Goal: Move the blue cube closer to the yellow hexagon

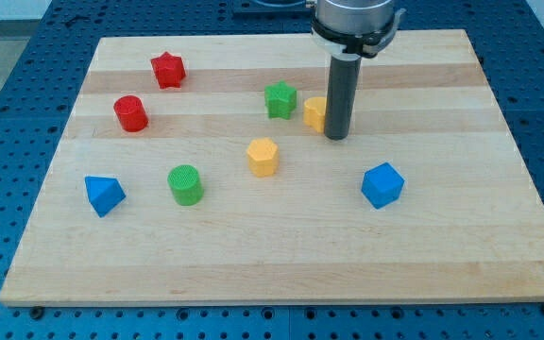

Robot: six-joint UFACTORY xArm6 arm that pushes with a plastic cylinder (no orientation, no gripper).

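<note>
Pale wooden board (281, 269) with visible grain, sitting on blue perforated table (26, 47). Blue cube (382, 184) lower right of centre, apart from yellow hexagon (263, 156) at mid-frame. My tip (336, 137) is bare, gripping nothing, touching a half-hidden yellow block (314, 112) upper centre. Matte plastic pieces: green star (280, 99), red star (168, 70), red cylinder (131, 113), green cylinder (186, 184), blue triangle (104, 195).

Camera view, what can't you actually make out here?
- The yellow block beside my tip: the rod covers its right part, so its shape is unclear, and whether the tip touches it.
- The arm above the rod: cut off by the view's top edge.
- Hidden faces of the blue cube and yellow hexagon: one view only.
</note>
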